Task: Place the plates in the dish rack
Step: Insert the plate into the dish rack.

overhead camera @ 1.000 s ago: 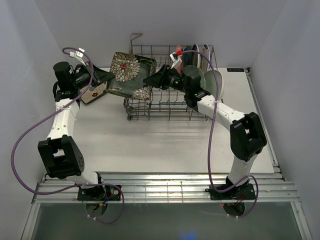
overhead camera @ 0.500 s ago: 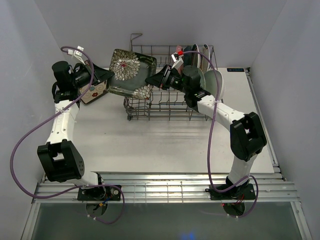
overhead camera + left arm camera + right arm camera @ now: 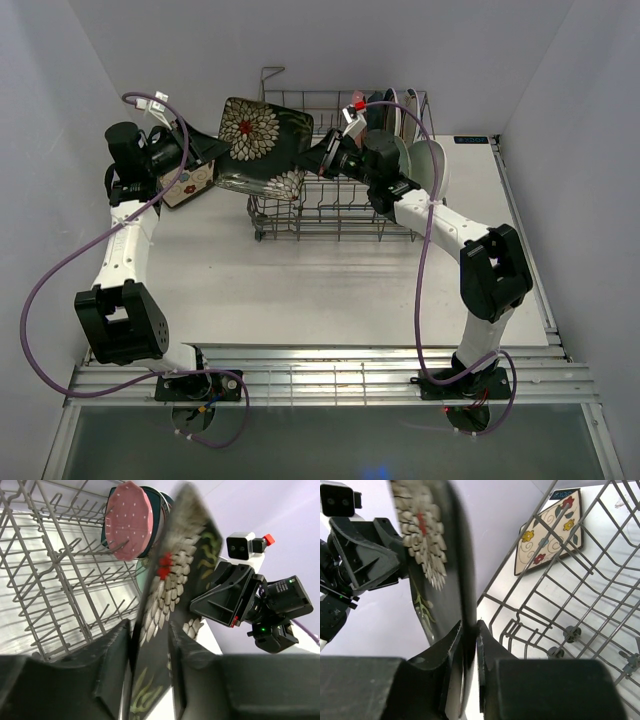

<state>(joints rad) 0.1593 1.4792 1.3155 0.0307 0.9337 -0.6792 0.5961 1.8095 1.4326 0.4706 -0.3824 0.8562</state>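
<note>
Plate sits clamped between left pincer and right pincer.

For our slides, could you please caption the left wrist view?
Left gripper pinches the dark floral plate on edge by the dish rack; right gripper holds its far side.

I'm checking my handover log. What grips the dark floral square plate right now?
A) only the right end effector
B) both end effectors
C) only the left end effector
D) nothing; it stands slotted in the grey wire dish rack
B: each wrist view shows its own fingers closed on an edge of the dark floral square plate, the left end effector on one side and the right end effector on the other. The plate is not slotted into the grey wire dish rack.
</note>
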